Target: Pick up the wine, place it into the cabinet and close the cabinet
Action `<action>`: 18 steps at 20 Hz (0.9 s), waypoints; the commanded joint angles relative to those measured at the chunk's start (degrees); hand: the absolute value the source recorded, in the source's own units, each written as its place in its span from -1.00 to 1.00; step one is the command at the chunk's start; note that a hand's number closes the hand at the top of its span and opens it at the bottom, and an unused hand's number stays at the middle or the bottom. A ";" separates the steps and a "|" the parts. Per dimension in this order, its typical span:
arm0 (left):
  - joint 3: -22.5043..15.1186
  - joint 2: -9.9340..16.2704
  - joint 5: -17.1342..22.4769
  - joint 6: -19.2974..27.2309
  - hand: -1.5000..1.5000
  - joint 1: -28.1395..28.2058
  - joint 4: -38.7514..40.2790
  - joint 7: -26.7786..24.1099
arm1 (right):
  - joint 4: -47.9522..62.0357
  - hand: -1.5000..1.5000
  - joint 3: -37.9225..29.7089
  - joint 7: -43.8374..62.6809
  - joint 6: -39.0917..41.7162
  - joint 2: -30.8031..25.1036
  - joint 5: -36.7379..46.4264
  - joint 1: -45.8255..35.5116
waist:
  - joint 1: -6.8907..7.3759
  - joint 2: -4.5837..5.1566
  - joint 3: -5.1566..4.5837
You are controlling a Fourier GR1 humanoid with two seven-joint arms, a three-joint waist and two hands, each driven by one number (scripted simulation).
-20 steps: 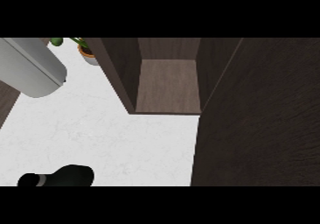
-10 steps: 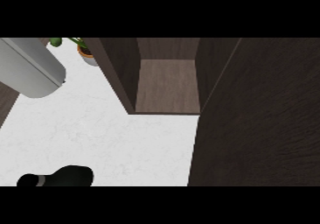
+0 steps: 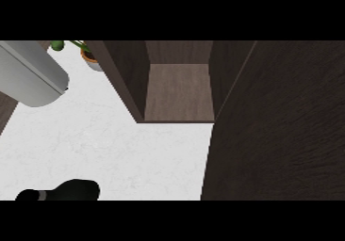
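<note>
White marbled tabletop (image 3: 119, 150) is carrying a grey appliance (image 3: 29, 75) and potted plant (image 3: 88, 56) at its far left. Left robot hand (image 3: 67, 192) is showing at the near edge, clenched. Cabinet (image 3: 179, 94) is standing open; no wine is showing.

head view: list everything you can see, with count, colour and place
cabinet: one, dark brown wood, top centre, open, with nothing visible on its shelf floor
cabinet door: one, dark brown, swung open, filling the right side
counter: one, white marbled top, centre and left
potted plant: one, green leaves in an orange-brown pot, top left beside the cabinet
grey rounded object: one, light grey, upper left; cannot tell what it is
wine: none visible
left hand: one, black, lower left edge; finger pose not clear
right hand: not in view
</note>
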 commanded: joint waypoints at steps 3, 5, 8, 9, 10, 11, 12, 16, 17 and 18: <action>-1.37 -1.29 -6.92 3.63 -1.00 -0.79 -4.78 -0.05 | -8.79 -1.00 -0.71 9.11 -2.74 -0.73 -2.21 -4.49 | -0.31 -0.11 -0.03; -4.16 -1.96 -10.73 3.77 -1.00 -3.18 -0.70 -2.13 | -4.99 -1.00 -3.75 7.57 -1.76 -1.62 -4.31 -7.37 | -0.45 0.11 0.00; -3.60 -4.91 -11.30 -1.32 -1.00 1.41 -0.12 -3.40 | -6.73 -1.00 -4.11 7.85 -1.13 -1.66 -4.11 -4.55 | -0.02 0.01 0.00; -4.45 -4.28 -11.53 1.01 -1.00 0.03 -0.95 -2.49 | -5.94 -1.00 -6.30 9.44 -1.54 -2.39 -6.15 -7.72 | -0.12 0.02 0.01; -4.27 -6.03 -12.36 -2.55 -1.00 3.78 -1.63 -3.47 | -7.29 -1.00 -4.44 9.68 -1.23 -1.88 -5.01 -5.38 | 0.10 -0.07 -0.01; -8.76 -8.08 -17.42 -3.51 -1.00 1.20 3.21 -6.58 | -6.37 -1.00 -6.03 10.65 -1.56 -2.59 -5.70 -7.86 | -0.53 0.08 -0.03; -3.50 -5.97 -13.04 -4.44 -1.00 3.22 1.62 -4.83 | -6.91 -1.00 -5.65 12.45 -2.27 -2.58 -5.16 -8.54 | 0.07 -0.11 -0.03; -7.48 -8.69 -17.74 -3.96 -1.00 3.96 0.44 -4.52 | -6.00 -1.00 -2.22 14.90 -4.33 -2.15 -1.31 -12.98 | 0.18 -0.08 -0.04; -6.89 -9.43 -19.20 -8.90 -1.00 4.71 5.47 -7.32 | -6.03 -1.00 -1.91 13.79 -3.72 -1.77 -1.07 -10.44 | 0.12 -0.02 -0.05; -6.97 -10.15 -18.89 -10.79 -1.00 6.72 5.80 -7.44 | -8.41 -1.00 -3.54 14.75 -3.68 -2.44 -2.26 -10.13 | 0.06 -0.10 -0.05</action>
